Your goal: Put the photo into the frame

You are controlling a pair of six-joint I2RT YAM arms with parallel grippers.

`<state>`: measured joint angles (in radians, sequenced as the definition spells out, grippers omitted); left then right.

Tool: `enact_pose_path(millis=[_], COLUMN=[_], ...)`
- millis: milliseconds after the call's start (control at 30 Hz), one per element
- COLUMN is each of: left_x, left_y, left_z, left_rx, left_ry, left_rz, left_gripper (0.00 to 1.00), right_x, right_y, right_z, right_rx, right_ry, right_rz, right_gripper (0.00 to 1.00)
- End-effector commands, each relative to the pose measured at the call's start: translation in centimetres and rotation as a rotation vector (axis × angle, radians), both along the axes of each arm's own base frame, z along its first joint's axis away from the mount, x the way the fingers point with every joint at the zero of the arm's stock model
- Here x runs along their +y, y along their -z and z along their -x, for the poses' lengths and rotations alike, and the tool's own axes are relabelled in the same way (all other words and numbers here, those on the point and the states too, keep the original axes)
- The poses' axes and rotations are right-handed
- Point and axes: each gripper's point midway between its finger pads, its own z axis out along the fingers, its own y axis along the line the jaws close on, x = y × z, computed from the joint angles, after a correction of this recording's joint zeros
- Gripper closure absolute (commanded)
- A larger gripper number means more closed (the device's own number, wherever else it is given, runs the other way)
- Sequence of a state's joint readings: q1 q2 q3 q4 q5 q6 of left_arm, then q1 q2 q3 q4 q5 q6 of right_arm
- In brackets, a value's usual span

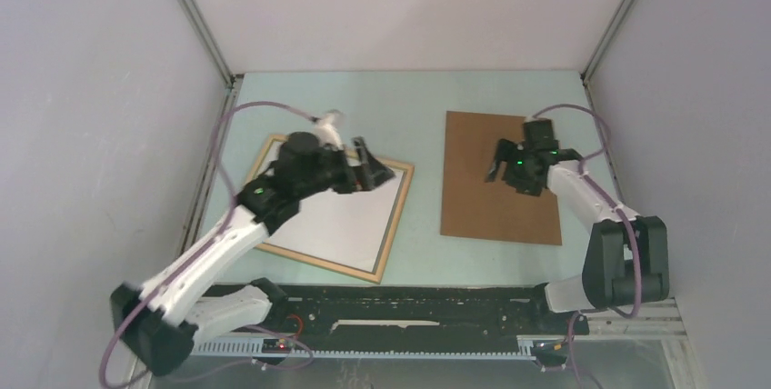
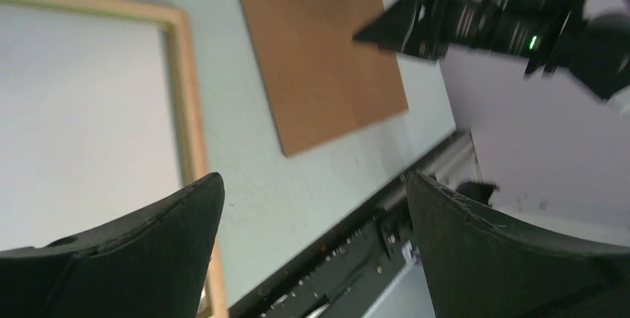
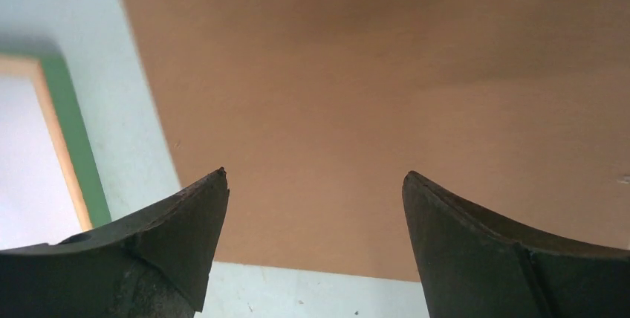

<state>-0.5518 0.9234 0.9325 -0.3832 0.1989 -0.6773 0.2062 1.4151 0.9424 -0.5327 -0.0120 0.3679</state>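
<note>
The frame (image 1: 397, 221) lies flat at the left, pale wood rails up, with a green outer edge (image 3: 70, 125) in the right wrist view. A flat white sheet (image 1: 341, 216) fills its opening; it looks like the photo lying print side down, and no print shows. My left gripper (image 1: 368, 166) hovers over the frame's far right corner, open and empty, with the rail (image 2: 186, 95) and white sheet (image 2: 82, 110) below its left finger. My right gripper (image 1: 500, 162) is open and empty above the brown board (image 1: 482, 198), its fingertips spread over the board's middle.
The plain brown board (image 2: 319, 50) lies flat to the right of the frame with a strip of bare table between them. The right arm (image 2: 475, 24) shows in the left wrist view. A black rail (image 1: 409, 303) runs along the near edge. Grey walls enclose the table.
</note>
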Motion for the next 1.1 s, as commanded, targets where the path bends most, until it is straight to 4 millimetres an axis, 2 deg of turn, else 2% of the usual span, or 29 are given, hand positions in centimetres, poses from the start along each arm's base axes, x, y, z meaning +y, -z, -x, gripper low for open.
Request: enact_pose_path(millis=[0, 100, 233, 367, 500, 667, 833, 933, 1067], left_x=[-8.5, -13.4, -17.2, -18.8, -19.5, -20.6, -21.1, -21.8, -23.3], left_y=[1.9, 4.0, 8.2, 12.9, 16.0, 19.1, 21.0, 21.5, 21.1], left_z=[0.5, -0.4, -2.6, -4.3, -5.4, -5.8, -5.8, -5.5, -5.1], left_rx=[0.103, 0.199, 0.317, 0.402, 0.43, 0.481, 0.521, 0.556, 0.6], left_ry=[0.191, 0.226, 0.141, 0.034, -0.013, -0.005, -0.012, 0.008, 0.072], left_rz=[0.081, 0.056, 0.012, -0.061, -0.111, -0.144, -0.14, -0.119, -0.038], left_gripper=[0.0, 0.01, 0.0, 0.0, 0.0, 0.0, 0.0, 0.0, 0.0], right_x=[-3.8, -7.3, -12.4, -16.6, -19.2, -20.4, -20.4, -20.0, -17.7], right_y=[-1.8, -1.8, -1.1, 0.2, 1.5, 3.4, 4.8, 5.6, 6.5], right_z=[-2.2, -3.1, -3.1, -2.4, -2.2, -1.8, -1.6, -1.3, -1.5], right_rx=[-0.059, -0.082, -0.092, -0.066, -0.021, 0.027, 0.066, 0.095, 0.115], right_ry=[0.144, 0.255, 0.406, 0.522, 0.599, 0.65, 0.661, 0.653, 0.606], right_rz=[-0.257, -0.303, -0.239, -0.157, -0.092, -0.089, -0.102, -0.118, -0.242], right_gripper=[0.06, 0.07, 0.07, 0.08, 0.08, 0.08, 0.09, 0.09, 0.1])
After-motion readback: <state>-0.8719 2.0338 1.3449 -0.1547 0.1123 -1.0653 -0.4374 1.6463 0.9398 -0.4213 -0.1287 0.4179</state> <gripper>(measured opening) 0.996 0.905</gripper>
